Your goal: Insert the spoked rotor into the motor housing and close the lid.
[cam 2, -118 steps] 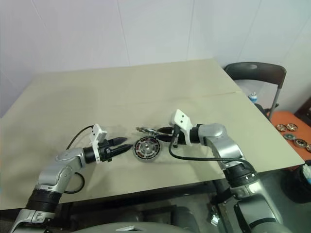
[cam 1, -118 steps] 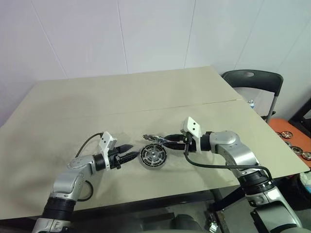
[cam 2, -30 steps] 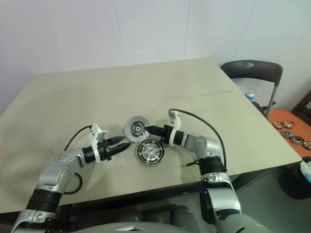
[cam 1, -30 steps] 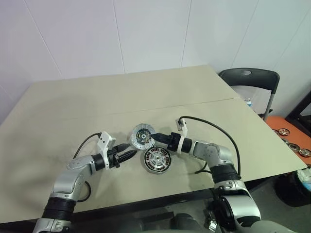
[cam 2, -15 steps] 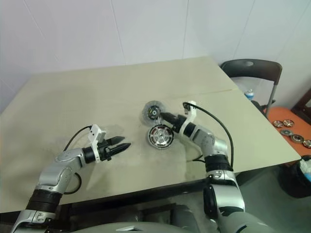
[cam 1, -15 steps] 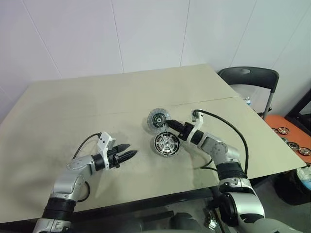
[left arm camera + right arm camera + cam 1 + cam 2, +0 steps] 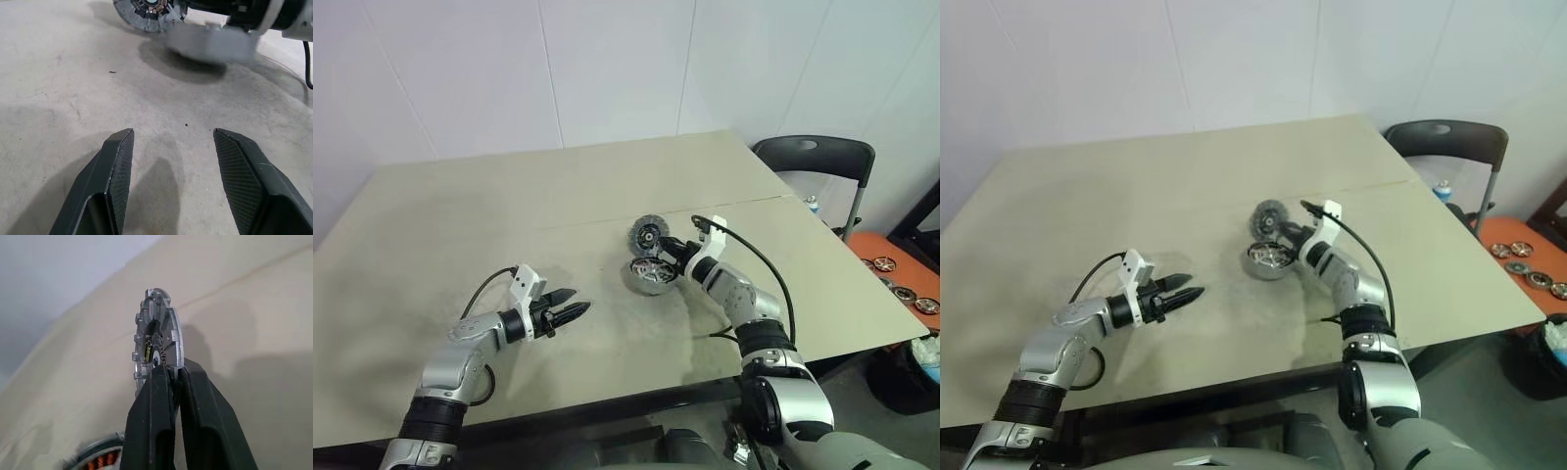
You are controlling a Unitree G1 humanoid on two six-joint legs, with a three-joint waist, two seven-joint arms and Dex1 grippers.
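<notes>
One step remained, I judged: my right gripper (image 7: 168,377) pinched the lid (image 7: 156,335) on edge just at twelve o'clock of the motor housing (image 7: 651,273), unclosed, while my left gripper (image 7: 171,181) idled open.

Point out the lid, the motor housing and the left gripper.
lid (image 7: 161,333): right wrist view, notched rim, held edge-on.
motor housing (image 7: 649,273): left eye view, top face.
left gripper (image 7: 171,147): left wrist view, gap between open fingertips.

Bare table (image 7: 450,225) lies between the left gripper (image 7: 576,312) and the motor housing (image 7: 649,274). Just above the housing, the lid (image 7: 649,234) and right gripper (image 7: 668,247) crowd the approach from the far side.
</notes>
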